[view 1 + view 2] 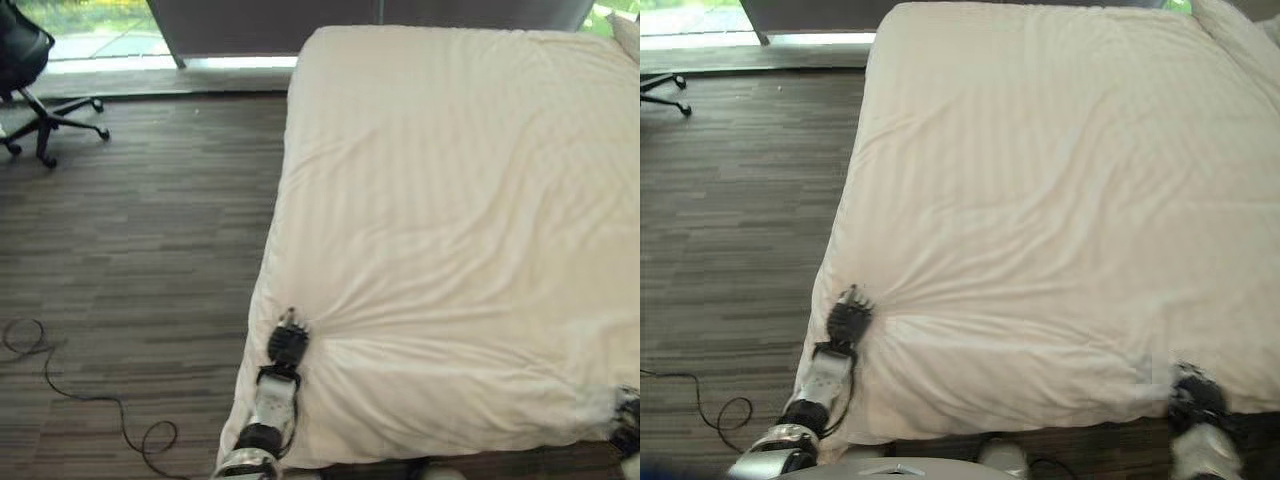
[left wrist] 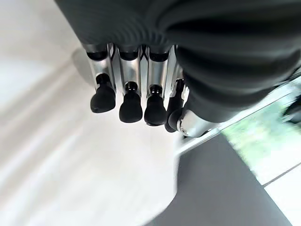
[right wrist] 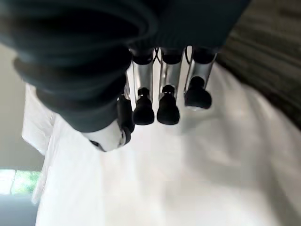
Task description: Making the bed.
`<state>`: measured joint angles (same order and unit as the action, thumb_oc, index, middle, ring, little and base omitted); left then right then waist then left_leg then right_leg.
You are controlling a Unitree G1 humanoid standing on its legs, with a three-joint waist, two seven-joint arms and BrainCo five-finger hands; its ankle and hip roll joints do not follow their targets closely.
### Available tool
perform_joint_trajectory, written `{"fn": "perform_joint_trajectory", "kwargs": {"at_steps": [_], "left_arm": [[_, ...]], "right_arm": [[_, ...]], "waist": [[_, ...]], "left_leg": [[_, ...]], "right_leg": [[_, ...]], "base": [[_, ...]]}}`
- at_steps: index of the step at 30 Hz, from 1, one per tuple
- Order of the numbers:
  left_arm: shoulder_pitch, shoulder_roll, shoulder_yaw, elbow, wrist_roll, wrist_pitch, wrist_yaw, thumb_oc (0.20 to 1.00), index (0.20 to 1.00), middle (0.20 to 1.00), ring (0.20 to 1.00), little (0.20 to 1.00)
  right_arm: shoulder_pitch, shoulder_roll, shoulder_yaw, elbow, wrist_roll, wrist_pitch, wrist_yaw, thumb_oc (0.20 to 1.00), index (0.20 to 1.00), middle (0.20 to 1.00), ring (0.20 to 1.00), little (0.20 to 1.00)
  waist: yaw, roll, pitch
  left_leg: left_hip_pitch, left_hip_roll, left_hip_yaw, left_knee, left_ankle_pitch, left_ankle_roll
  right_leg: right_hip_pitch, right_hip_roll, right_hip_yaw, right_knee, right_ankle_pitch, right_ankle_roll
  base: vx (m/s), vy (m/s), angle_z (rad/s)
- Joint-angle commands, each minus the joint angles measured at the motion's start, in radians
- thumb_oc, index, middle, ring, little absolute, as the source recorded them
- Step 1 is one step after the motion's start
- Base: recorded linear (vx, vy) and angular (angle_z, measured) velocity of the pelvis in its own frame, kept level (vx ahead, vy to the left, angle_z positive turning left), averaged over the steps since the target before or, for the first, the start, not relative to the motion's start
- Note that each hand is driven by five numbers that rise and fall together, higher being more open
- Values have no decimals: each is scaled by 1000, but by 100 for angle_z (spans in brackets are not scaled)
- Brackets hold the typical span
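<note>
A cream striped duvet (image 1: 450, 220) lies spread over the bed (image 1: 840, 425), covering it from the near edge up toward twelve o'clock, where the bed meets the grey wall under the window. The cloth is mostly smooth, with soft creases fanning out from the near corner at about seven o'clock.

The left hand (image 1: 289, 343) holds the duvet right at that corner, just inside the bed's side edge. In its wrist view the fingers (image 2: 130, 106) hang in a straight, close row with the dark tips against the cloth, closed on a fold; the hand grips the cover and pulls it taut, and the creases run away from it toward three o'clock.

The right hand (image 1: 1196, 398) sits at the near edge of the duvet around five o'clock, where the cloth bunches up a little. Its wrist view shows the fingers (image 3: 168, 106) straight and side by side above the white cloth, with some of it pinched between them and the thumb.

A pillow (image 1: 1240, 35) shows at the far corner at about one o'clock. On the wood-plank floor (image 1: 140, 250) at ten o'clock stands a black office chair (image 1: 30, 80), well apart from the bed.
</note>
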<state>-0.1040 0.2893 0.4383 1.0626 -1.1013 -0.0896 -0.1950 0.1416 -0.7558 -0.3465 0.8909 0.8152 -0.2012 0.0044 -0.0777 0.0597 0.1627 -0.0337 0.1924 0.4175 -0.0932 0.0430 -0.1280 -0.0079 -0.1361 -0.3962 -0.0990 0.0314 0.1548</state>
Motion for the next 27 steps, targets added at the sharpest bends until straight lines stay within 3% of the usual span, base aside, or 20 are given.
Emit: {"fn": "perform_joint_trajectory", "kwargs": {"at_steps": [1, 4, 5, 8, 12, 20, 27], "left_arm": [[175, 189, 143, 36, -10, -102, 38, 200, 200, 200, 200, 200], [174, 232, 182, -174, -80, -179, 10, 200, 200, 200, 200, 200], [177, 228, 181, -182, -79, -179, 14, 200, 200, 200, 200, 200], [164, 217, 136, -460, -92, -246, 15, 200, 200, 200, 200, 200], [105, 142, -9, -791, -72, -300, 48, 200, 200, 200, 200, 200], [18, -127, -349, -962, -153, -224, 39, 200, 200, 200, 200, 200], [-66, -248, -667, -884, -205, -204, 46, 200, 200, 200, 200, 200]], "right_arm": [[-49, 108, -10, -372, -115, -102, 27, 200, 200, 200, 200, 200], [-10, 80, -20, -753, -200, -141, 63, 200, 200, 200, 200, 200], [-6, 83, -23, -761, -203, -137, 60, 200, 200, 200, 200, 200], [-28, 115, -24, -935, -207, -159, 75, 200, 200, 200, 200, 200], [-112, 239, 98, -1055, -151, -163, 102, 200, 200, 200, 200, 200], [-221, 565, 424, -1050, 147, -171, 180, 200, 200, 200, 200, 200], [-253, 662, 631, -742, 269, -148, 177, 200, 200, 200, 200, 200]], "waist": [[58, -88, 99], [60, -76, 82], [60, -76, 82], [68, -68, 56], [81, -69, 19], [107, -73, 4], [118, -76, 64]], "left_leg": [[10, 22, -13, 25, 31, -21], [19, 18, -9, 23, 29, -18], [20, 18, -9, 23, 29, -18], [30, 9, -8, 20, 20, -11], [41, 0, -20, 15, 20, -3], [55, -16, -40, 9, 7, 11], [25, -22, -50, 14, 11, 13]], "right_leg": [[-68, -59, -21, 33, 39, 39], [-56, -64, -22, 33, 40, 45], [-55, -64, -22, 33, 40, 45], [-37, -66, -22, 31, 39, 47], [-18, -74, -32, 30, 39, 44], [0, -85, -40, 32, 36, 41], [-31, -85, -43, 44, 40, 44]], "base": [[-41, 73, -20], [-9, 68, 13], [7, 26, 35], [35, 19, 38], [60, 4, 10], [61, 13, 7], [-45, -14, 1]]}}
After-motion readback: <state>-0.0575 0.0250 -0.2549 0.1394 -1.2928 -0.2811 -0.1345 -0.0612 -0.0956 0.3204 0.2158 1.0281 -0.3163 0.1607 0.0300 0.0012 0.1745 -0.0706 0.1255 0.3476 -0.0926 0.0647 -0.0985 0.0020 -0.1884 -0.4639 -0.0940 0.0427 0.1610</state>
